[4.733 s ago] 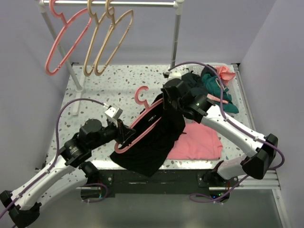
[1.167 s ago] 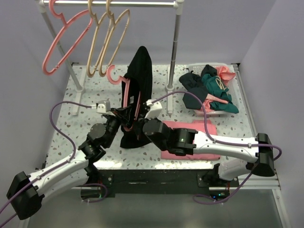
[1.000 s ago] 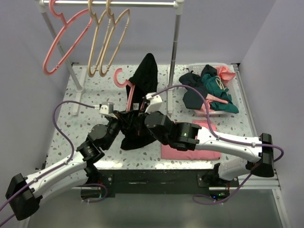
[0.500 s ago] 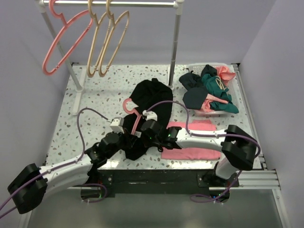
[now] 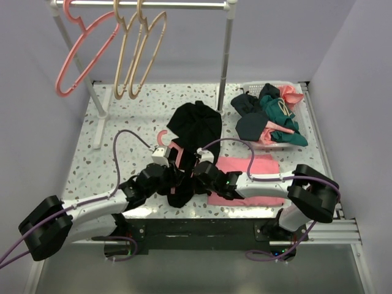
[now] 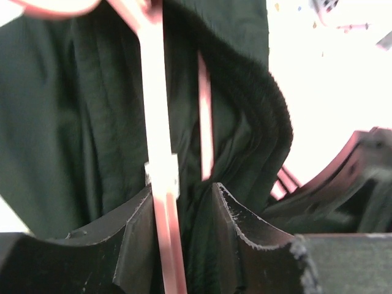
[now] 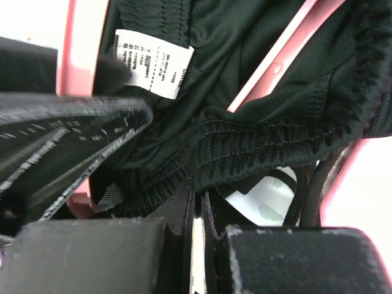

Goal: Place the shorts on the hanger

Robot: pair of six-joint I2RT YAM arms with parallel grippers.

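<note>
The black shorts (image 5: 195,125) lie bunched on the table over the pink hanger (image 5: 164,136), whose hook sticks out at their left. Both arms are low at the near end of the shorts. My left gripper (image 5: 176,179) is opening around the hanger's bar (image 6: 156,122), with black fabric (image 6: 79,122) packed in beside it between the fingers (image 6: 245,233). My right gripper (image 5: 195,174) is nearly closed on the shorts' ribbed waistband (image 7: 263,141), just below a hanger arm (image 7: 275,67) and a white label (image 7: 153,61). Its tips show in the right wrist view (image 7: 197,193).
A flat pink cloth (image 5: 248,177) lies right of the grippers. A white basket (image 5: 288,84) of clothes, with a teal garment (image 5: 278,113), stands at the back right. The rack (image 5: 225,55) behind carries another pink hanger (image 5: 79,52) and two tan hangers (image 5: 138,52).
Both arms have come down from a raised hold. The shorts and hanger went from hanging upright in the air to lying on the table, and the grippers moved toward the near edge.
</note>
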